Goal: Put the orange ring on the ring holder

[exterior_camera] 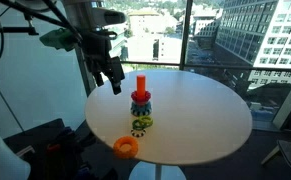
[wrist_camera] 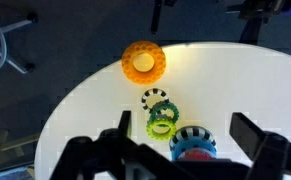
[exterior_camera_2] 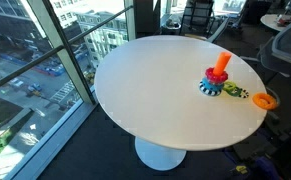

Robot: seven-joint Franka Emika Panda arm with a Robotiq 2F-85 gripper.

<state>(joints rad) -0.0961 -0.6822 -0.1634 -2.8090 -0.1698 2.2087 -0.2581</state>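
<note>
The orange ring [exterior_camera: 125, 147] lies flat near the front edge of the round white table [exterior_camera: 200, 110]; it also shows in an exterior view [exterior_camera_2: 264, 100] and at the top of the wrist view [wrist_camera: 144, 62]. The ring holder [exterior_camera: 140, 101], an upright red-orange peg with red and blue rings around its base, stands mid-table [exterior_camera_2: 219, 74]; its blue and striped base [wrist_camera: 192, 143] and the red part above it show in the wrist view. My gripper [exterior_camera: 113, 78] hangs above the table's back edge, left of the holder. Its fingers [wrist_camera: 180, 140] are spread wide and empty.
A black-white striped ring [wrist_camera: 156, 100] and two yellow-green gear rings [wrist_camera: 163, 122] lie between holder and orange ring; they show in both exterior views [exterior_camera: 141, 124] [exterior_camera_2: 235, 92]. Glass walls [exterior_camera: 215, 30] stand behind the table. Office chairs [exterior_camera_2: 285, 40] stand beyond it.
</note>
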